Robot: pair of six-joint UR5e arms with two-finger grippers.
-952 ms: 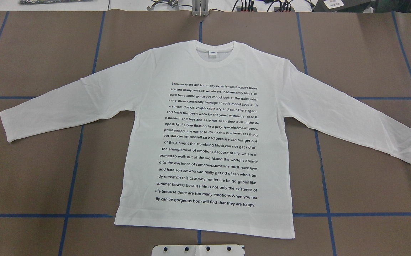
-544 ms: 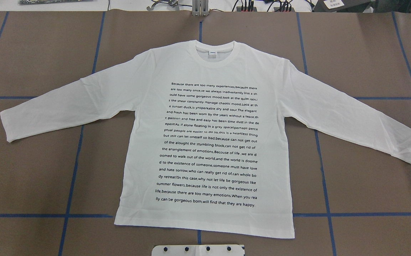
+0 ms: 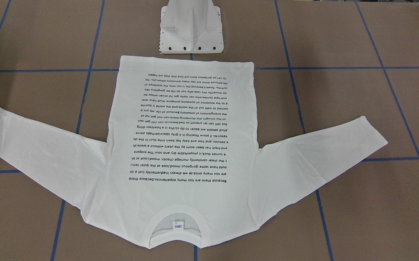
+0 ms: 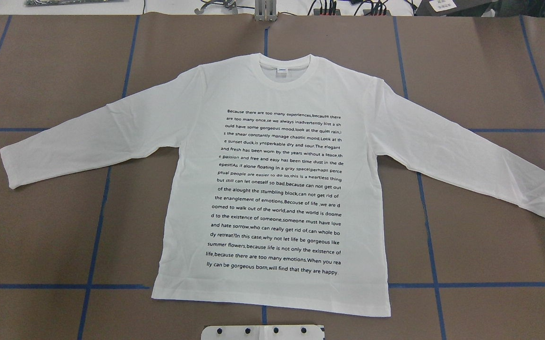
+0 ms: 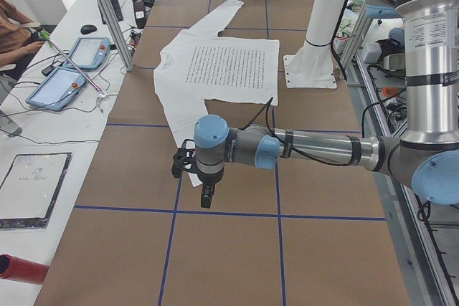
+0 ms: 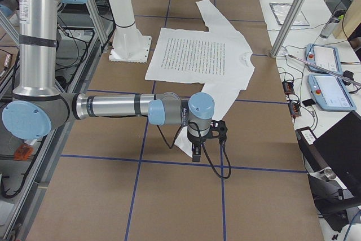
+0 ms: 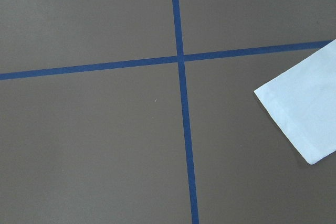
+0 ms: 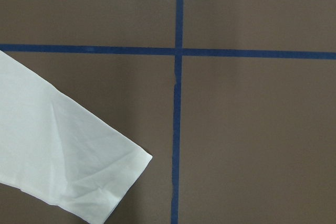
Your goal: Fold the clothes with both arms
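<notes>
The clothes are one white long-sleeved T-shirt [image 4: 272,189] lying flat on the brown table, black text side up, both sleeves spread out. Its collar [image 4: 285,85] points away from the robot. The left arm [image 5: 315,150] reaches out well above the table, and its gripper [image 5: 206,197] hangs beside the left sleeve's cuff [image 7: 304,114]. The right arm [image 6: 113,106] does the same at the other end, its gripper [image 6: 195,152] over the right cuff [image 8: 63,156]. Neither gripper shows in the overhead or wrist views, so I cannot tell whether they are open or shut.
The white pedestal base [image 3: 192,32] stands just behind the shirt's hem. Blue tape lines [image 4: 97,208] grid the table. A side bench holds tablets [image 5: 72,69] and cables, with a metal post [image 5: 107,12] at its edge and a person's arm [image 5: 14,30] nearby.
</notes>
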